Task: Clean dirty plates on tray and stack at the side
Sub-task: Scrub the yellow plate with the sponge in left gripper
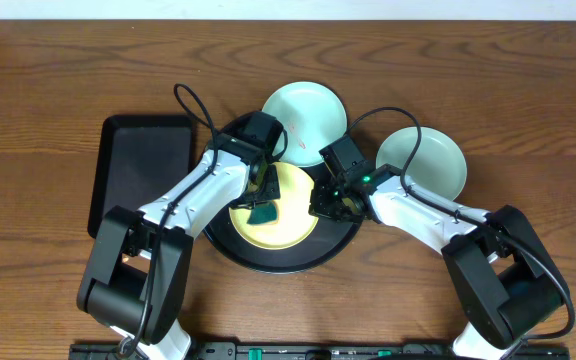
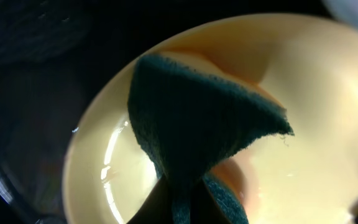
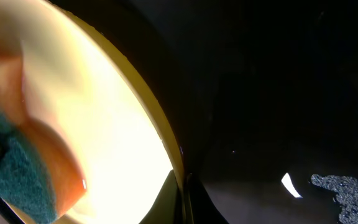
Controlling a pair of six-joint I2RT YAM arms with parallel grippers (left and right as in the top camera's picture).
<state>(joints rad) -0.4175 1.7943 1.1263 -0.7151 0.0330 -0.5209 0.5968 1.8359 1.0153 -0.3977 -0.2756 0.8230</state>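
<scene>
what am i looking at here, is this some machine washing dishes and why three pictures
Two robot arms work at a wooden table, seen once from above and once from a camera on each wrist. The left pincer holds a teal sponge on a pale yellow round plastic plate lying in a round glossy black tray. The right pincer grips that plate's rim. Two pale mint round plates and an empty rectangular black tray sit nearby.
</scene>
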